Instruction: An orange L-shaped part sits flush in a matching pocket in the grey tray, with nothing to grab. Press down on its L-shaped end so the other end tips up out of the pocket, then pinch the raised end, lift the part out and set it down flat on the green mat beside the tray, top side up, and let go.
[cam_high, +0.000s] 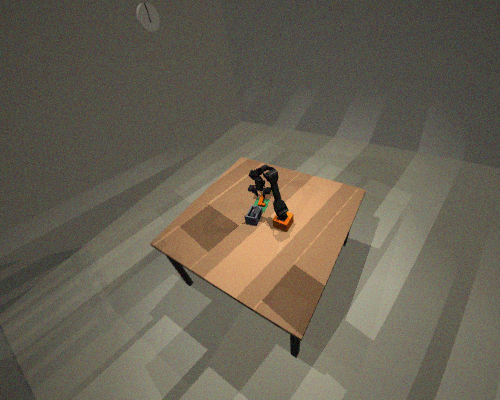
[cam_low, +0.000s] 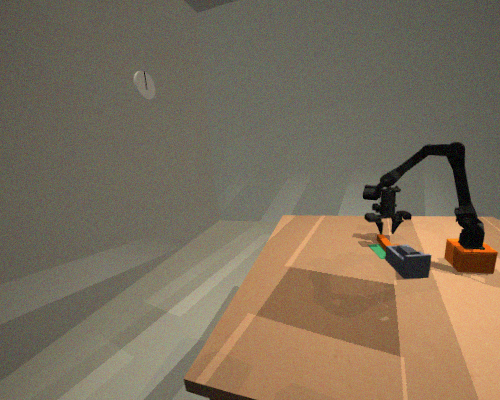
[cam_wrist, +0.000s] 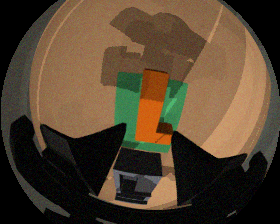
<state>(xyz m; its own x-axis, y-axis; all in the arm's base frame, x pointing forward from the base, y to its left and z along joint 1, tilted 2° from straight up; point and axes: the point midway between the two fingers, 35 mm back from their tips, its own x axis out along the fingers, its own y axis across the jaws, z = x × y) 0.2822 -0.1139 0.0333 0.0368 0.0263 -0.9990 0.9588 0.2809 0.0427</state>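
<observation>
Your gripper (cam_high: 261, 195) (cam_low: 387, 233) (cam_wrist: 149, 131) stood partway open, empty, apparently to release | orange part (cam_high: 261, 202) (cam_low: 383, 241) (cam_wrist: 151, 110) was over the green mat (cam_high: 257, 205) (cam_low: 378, 251) (cam_wrist: 128, 107), far side of the tray (cam_high: 252, 221) (cam_low: 416, 268) (cam_wrist: 118, 181) | you couldn't confirm it lay flat

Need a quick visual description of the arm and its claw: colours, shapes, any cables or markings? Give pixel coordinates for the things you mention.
The arm (cam_high: 275, 192) (cam_low: 458, 177) is black, with slim straight links and chunkier joints, on an orange box-shaped base (cam_high: 283, 225) (cam_low: 472, 261). The claw (cam_high: 260, 197) (cam_low: 388, 233) (cam_wrist: 149, 131) is black too, with two wedge-shaped fingers tapering to points. No cables or markings I can make out.
</observation>
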